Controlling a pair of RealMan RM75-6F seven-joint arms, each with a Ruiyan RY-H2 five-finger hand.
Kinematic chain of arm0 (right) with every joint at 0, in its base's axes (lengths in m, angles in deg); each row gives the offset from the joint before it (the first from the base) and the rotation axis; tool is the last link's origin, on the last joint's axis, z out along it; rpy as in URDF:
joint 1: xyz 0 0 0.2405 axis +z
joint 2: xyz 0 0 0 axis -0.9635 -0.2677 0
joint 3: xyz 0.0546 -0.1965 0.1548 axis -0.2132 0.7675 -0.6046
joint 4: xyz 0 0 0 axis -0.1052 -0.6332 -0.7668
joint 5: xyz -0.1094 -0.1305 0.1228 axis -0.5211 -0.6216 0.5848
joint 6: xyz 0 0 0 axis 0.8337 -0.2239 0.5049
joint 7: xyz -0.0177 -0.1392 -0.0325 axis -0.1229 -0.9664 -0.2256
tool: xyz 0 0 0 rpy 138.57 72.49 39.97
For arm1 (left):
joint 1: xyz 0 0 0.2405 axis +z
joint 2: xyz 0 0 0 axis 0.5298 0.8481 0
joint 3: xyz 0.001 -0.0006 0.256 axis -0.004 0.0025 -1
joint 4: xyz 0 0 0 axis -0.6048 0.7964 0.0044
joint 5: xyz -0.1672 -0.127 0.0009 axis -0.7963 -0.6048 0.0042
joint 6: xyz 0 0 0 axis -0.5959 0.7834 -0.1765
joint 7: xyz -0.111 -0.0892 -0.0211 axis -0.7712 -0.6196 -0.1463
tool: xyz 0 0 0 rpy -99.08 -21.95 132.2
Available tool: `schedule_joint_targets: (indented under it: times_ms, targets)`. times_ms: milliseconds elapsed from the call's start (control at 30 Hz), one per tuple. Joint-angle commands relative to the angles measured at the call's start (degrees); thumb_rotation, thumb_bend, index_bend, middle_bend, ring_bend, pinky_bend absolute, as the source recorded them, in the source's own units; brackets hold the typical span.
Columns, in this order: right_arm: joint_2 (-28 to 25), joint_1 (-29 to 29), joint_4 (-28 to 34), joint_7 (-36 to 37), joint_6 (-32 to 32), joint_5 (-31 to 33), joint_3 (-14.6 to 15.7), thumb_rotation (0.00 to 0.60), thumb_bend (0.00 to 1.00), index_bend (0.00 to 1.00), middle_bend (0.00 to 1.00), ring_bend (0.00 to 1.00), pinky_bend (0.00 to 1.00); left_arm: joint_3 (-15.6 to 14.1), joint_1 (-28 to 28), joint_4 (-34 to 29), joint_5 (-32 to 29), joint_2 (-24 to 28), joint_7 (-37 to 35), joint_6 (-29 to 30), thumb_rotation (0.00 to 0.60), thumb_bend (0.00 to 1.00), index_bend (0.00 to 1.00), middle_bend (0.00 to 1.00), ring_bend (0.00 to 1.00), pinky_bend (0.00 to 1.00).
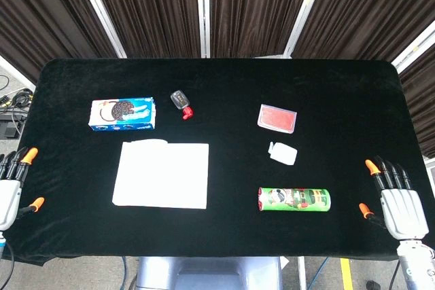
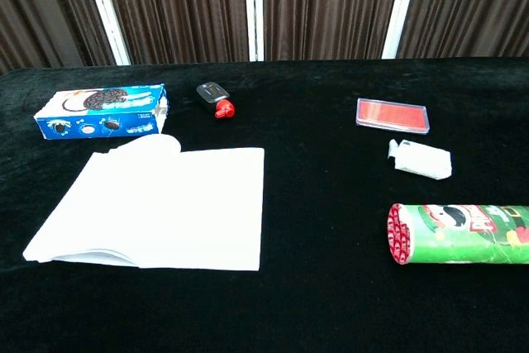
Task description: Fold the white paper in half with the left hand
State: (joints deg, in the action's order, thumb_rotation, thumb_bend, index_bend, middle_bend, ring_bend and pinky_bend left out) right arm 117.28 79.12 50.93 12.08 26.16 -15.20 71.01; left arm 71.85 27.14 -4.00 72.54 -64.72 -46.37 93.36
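White paper (image 1: 162,174) lies doubled over on the black table (image 1: 224,236) just in front of the cookie box (image 1: 123,113), well apart from the empty, spread-fingered left hand (image 1: 10,185), so its loosely curled far corner could probably spring open uncreased.
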Motion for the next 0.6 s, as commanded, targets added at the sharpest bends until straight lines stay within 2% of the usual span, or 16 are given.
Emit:
schedule_joint_targets:
  times_ms: [33, 600]
  targets:
    - [0.0, 0.1, 0.1, -0.2, -0.1, 0.0, 0.0, 0.6, 0.14, 0.03, 0.0, 0.0, 0.0, 0.0, 0.0, 0.0, 0.0, 0.0, -0.1, 0.1, 0.6, 0.17, 0.0, 0.0, 0.0, 0.0]
    - [0.1, 0.0, 0.3, 0.0, -0.2, 1.1, -0.4, 0.6, 0.14, 0.03, 0.0, 0.0, 0.0, -0.4, -0.3, 0.5, 0.6, -0.8, -0.5, -0.6, 0.6, 0.17, 0.0, 0.0, 0.0, 0.0]
